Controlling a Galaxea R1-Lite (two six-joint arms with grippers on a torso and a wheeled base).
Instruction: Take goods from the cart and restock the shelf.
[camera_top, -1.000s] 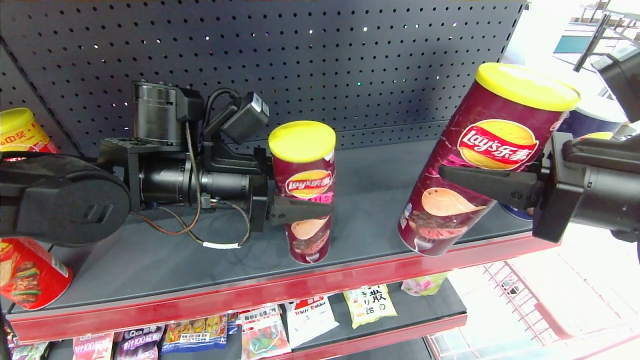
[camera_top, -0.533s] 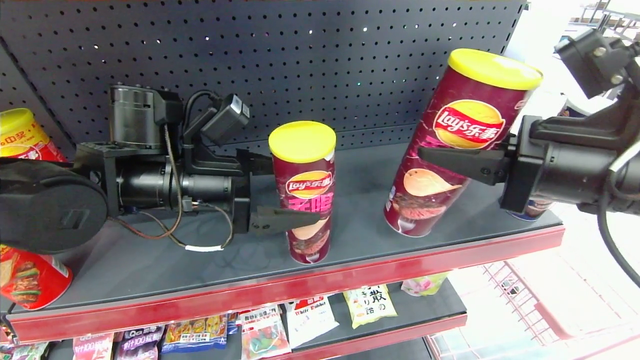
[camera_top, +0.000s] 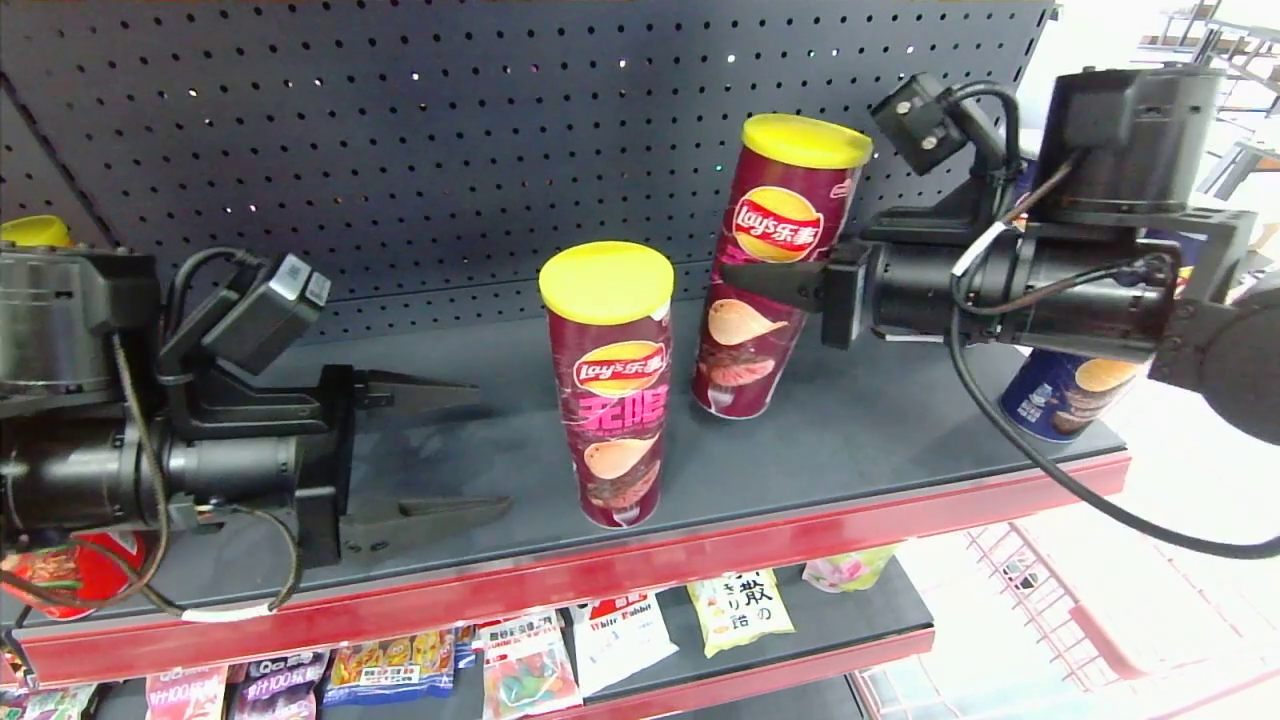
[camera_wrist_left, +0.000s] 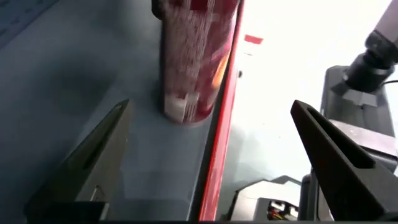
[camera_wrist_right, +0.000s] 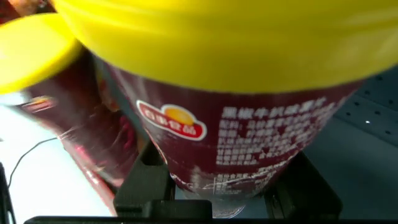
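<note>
The left gripper (camera_top: 493, 450) is held spread wide, released. Just beyond its fingertips an upright can (camera_top: 610, 400), maroon with a yellow lid, is stood near the front edge of the shelf (camera_top: 640, 570). A tilted can (camera_top: 775, 250) of the same kind is clamped between the right gripper's (camera_top: 765, 283) fingers, just behind the upright can. A blue can (camera_top: 1065, 395) is seen beneath the right arm.

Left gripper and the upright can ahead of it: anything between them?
Nothing. In the head view, bare shelf runs from the left gripper, fingers open, to the upright can.
</note>
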